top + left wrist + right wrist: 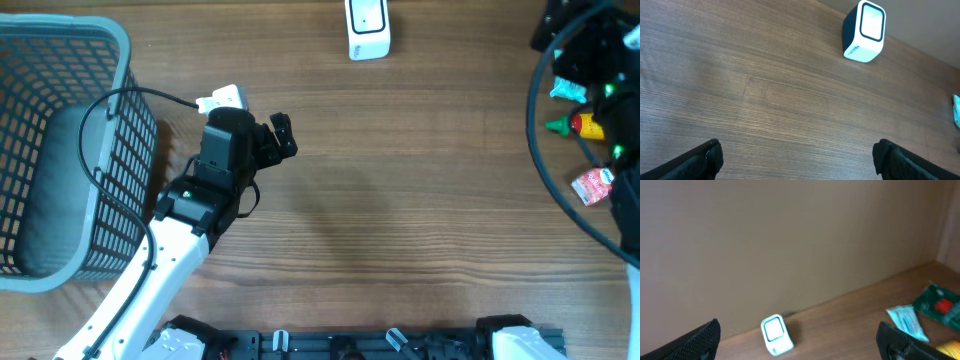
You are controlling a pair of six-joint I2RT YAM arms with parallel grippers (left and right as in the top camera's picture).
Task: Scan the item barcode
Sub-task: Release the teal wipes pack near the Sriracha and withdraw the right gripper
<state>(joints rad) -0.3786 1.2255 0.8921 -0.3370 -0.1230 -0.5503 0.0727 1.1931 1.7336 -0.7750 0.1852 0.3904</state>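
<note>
Here, the left claw (798,161), jaws wide apart, hovers over the wooden surface (790,90); the right claw (800,345), also apart, faces the white scanner (775,336).

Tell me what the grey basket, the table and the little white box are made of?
The basket looks like matt grey plastic, with a thick moulded rim and thin lattice walls. The table is smooth brown wood or wood-look laminate; its grain lines fit either. The white box, a scanner, seems to be hard, slightly glossy plastic with rounded corners.
</note>
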